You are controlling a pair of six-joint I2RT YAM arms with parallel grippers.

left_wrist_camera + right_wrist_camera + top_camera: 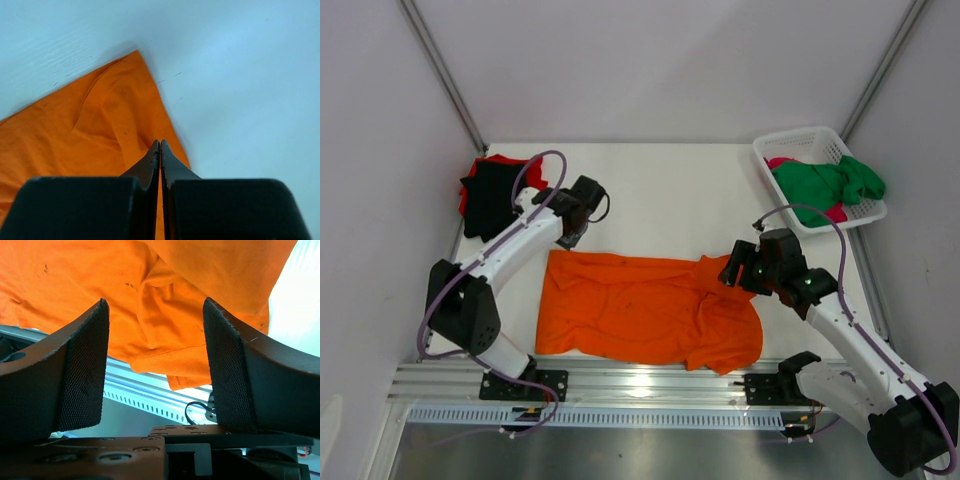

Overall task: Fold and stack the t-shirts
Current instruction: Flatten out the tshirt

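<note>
Top external view gives me the orange t-shirt (pixel 630 310) spread flat on the worktop (pixel 670 195), close to the arm bases. My left claw (pixel 160 146) is closed tight by its far left corner; I cannot tell whether cloth is pinched. My right claw (pixel 155 307) hangs wide open over its right side.

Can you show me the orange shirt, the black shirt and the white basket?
orange t-shirt (pixel 640 310): top view, middle of the spread cloth.
black t-shirt (pixel 485 205): top view, middle of the heap.
white basket (pixel 798 142): top view, on its far wall.
</note>
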